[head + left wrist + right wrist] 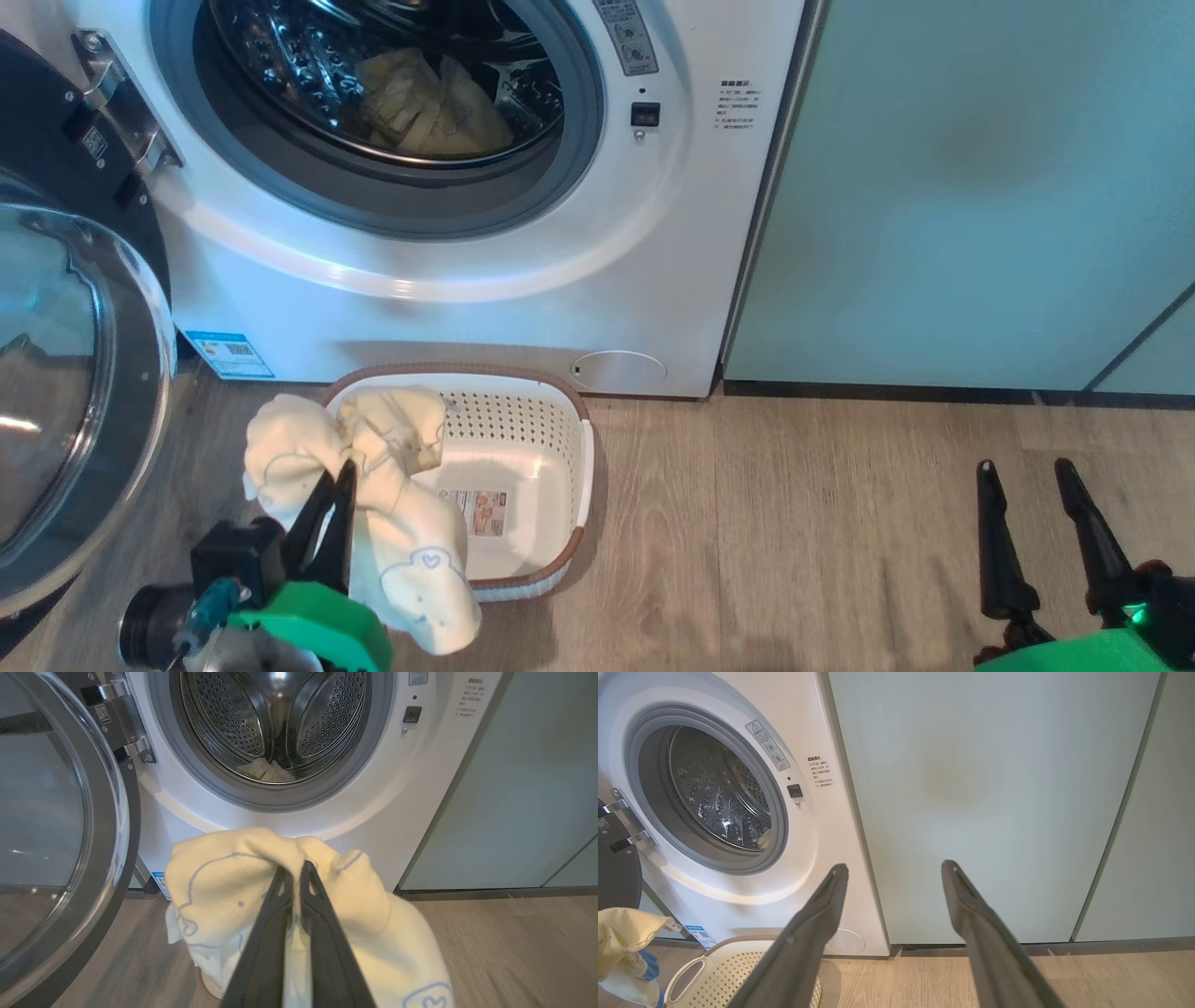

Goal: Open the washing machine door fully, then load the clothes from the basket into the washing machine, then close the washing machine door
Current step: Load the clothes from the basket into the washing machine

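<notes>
Left gripper (294, 868) pinching garment (224, 891) over basket (581, 448), drum (224, 723) ahead and above.
I had the left fingers pressed together on the pale yellow garment, which hung long axis down over the basket's left edge; the basket looked otherwise empty. Right gripper (1025, 464) sat spread, holding nothing, well off right by the cabinet (980, 187). Past the left fingertips, up and slightly right, the washer (523, 308) mouth gaped, door (140, 373) swung left, clothes (429, 107) inside. Left arm was nearer.
</notes>
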### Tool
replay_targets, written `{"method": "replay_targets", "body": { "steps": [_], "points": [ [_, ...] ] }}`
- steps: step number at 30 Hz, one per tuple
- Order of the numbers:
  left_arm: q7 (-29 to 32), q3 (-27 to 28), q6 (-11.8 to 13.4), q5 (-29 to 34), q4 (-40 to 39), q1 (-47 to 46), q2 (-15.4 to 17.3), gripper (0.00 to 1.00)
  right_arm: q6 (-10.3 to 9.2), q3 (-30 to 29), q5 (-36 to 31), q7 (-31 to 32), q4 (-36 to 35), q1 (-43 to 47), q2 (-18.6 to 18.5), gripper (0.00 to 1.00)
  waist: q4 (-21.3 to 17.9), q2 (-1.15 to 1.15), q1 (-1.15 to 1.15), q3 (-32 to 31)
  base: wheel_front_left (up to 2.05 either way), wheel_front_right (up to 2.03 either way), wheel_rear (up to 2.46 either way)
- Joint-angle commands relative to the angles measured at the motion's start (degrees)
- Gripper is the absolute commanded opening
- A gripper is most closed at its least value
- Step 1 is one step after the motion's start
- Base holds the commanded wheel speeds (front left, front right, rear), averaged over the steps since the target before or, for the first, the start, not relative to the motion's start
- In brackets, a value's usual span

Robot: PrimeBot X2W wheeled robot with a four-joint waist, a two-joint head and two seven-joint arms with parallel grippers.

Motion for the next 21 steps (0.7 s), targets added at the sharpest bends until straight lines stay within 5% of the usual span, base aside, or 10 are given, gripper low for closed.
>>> {"method": "replay_targets", "body": {
  "steps": [1, 21],
  "points": [
    [-0.67, 2.39, -0.15, -0.11, -1.44, -3.76, 1.35, 0.00, -0.16, 1.53, -0.29, -0.37, -1.78, -1.34, -0.56, 1.00, -0.01, 0.00, 0.00, 0.19, 0.00, 0.00, 0.00],
    [-1.23, 3.12, -4.93, -2.13, 5.61, -20.06, 1.29, 0.00, -0.16, 2.36, 0.91, -0.37, -3.05, -6.15, -0.56, 1.00, -3.03, 0.00, 0.00, 11.66, 0.00, 0.00, 0.00]
  ]
}}
